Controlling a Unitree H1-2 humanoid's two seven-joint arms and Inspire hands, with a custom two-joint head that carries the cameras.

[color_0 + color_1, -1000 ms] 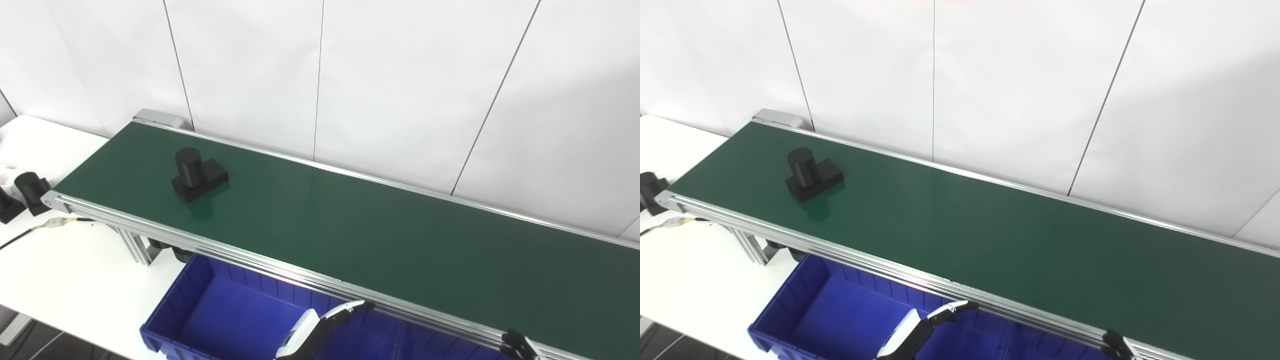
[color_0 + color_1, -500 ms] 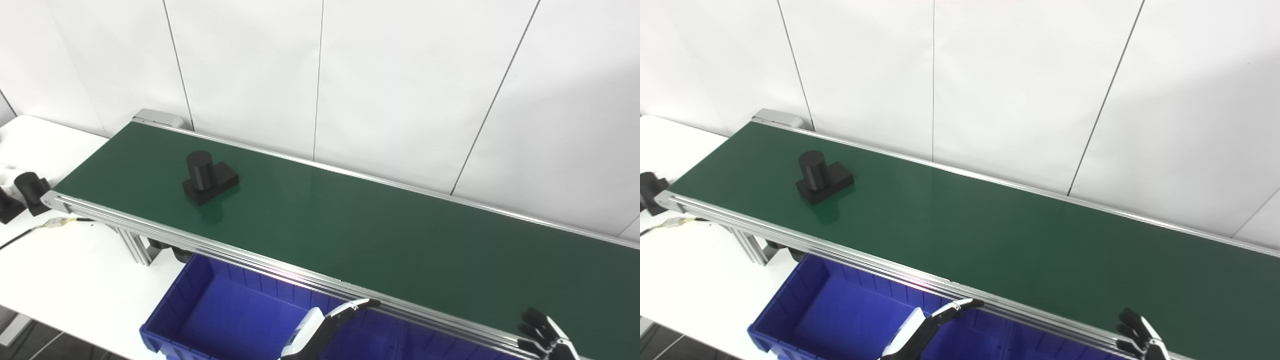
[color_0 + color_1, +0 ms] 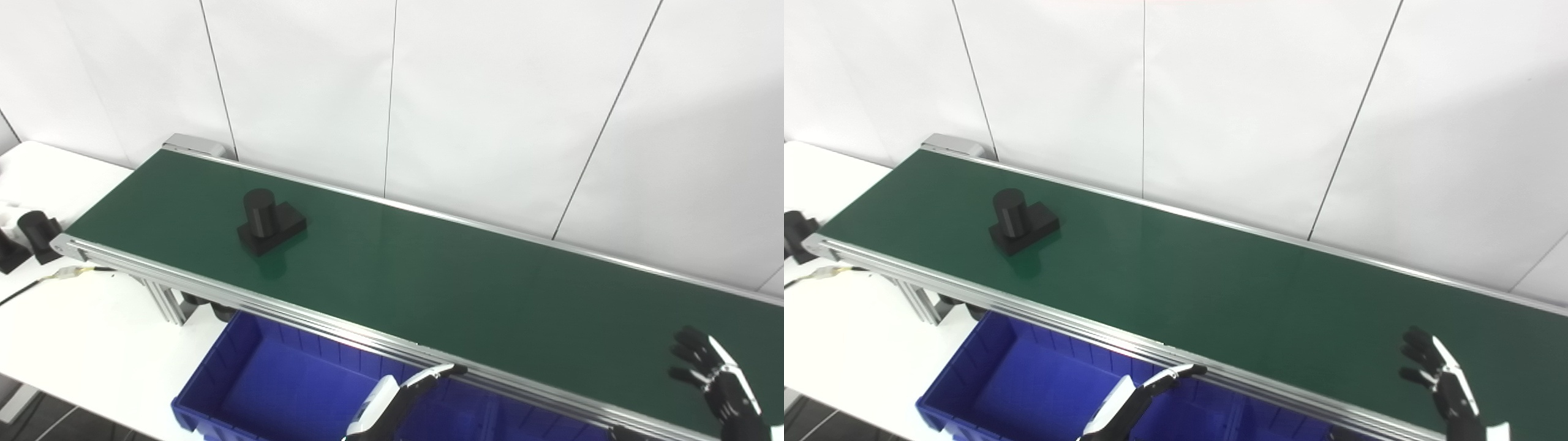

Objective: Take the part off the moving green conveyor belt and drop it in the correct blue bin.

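Right hand (image 3: 719, 386) has risen over the green conveyor belt (image 3: 465, 294), fingers (image 3: 689, 355) spread, empty. Black cylinder-on-block part (image 3: 269, 220) has advanced toward it, still well left of those fingers. Left hand (image 3: 392, 401) open, idle above blue bin (image 3: 211, 373). Looks like intercept setup.

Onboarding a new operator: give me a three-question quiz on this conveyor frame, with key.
1. True or false: the black part lies on the green belt.
2. Which hand is raised over the belt? A) left hand B) right hand
3. What sits below the belt's near rail?

Key: 1 true. 2 B; its fingers are spread and hold nothing. 3 the blue bin.
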